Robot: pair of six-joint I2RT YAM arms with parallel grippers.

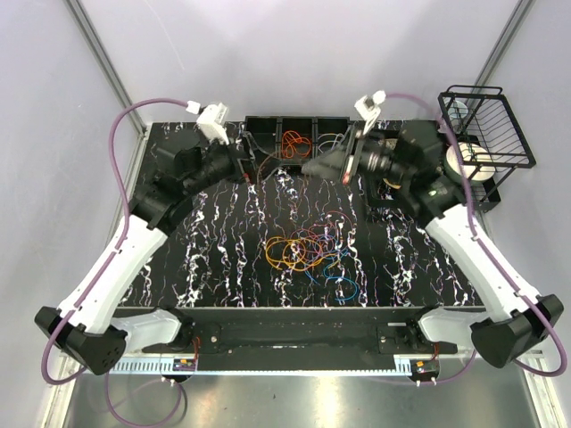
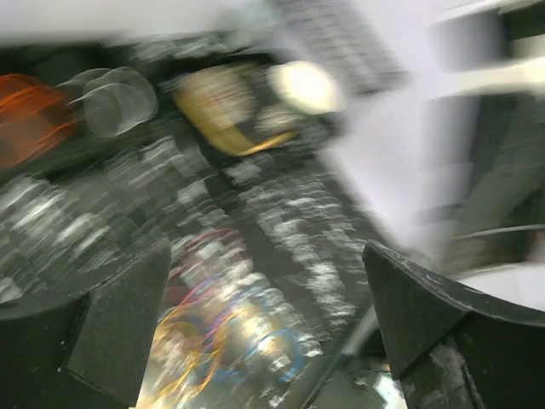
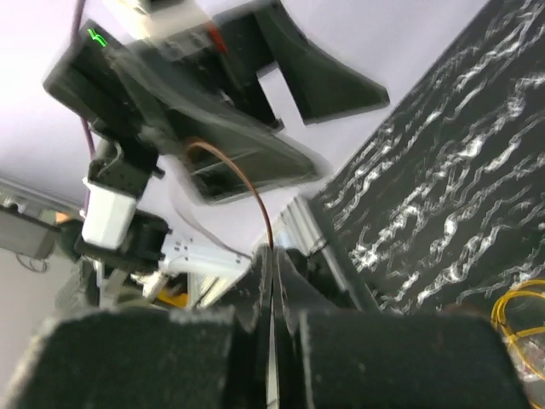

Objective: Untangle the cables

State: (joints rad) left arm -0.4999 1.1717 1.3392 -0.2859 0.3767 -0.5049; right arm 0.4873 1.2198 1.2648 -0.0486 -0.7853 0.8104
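Observation:
A tangled pile of cables (image 1: pixel 308 251), orange, yellow, red, purple and blue loops, lies mid-table; it shows blurred in the left wrist view (image 2: pixel 226 332). My right gripper (image 1: pixel 310 168) (image 3: pixel 272 271) hangs above the back of the table, shut on a thin red-brown cable (image 3: pixel 255 194). That cable arcs up from the jaws toward my left gripper (image 1: pixel 247 168). The left gripper (image 2: pixel 268 315) stands open with nothing between its fingers; the right wrist view shows it spread wide (image 3: pixel 289 77). I cannot tell where the cable's far end lies.
A black three-compartment bin (image 1: pixel 268 123) stands at the back edge, with orange cables (image 1: pixel 296 143) in its middle compartment and pale ones (image 1: pixel 330 141) on the right. A black wire rack (image 1: pixel 489 125) holding white items stands at the back right.

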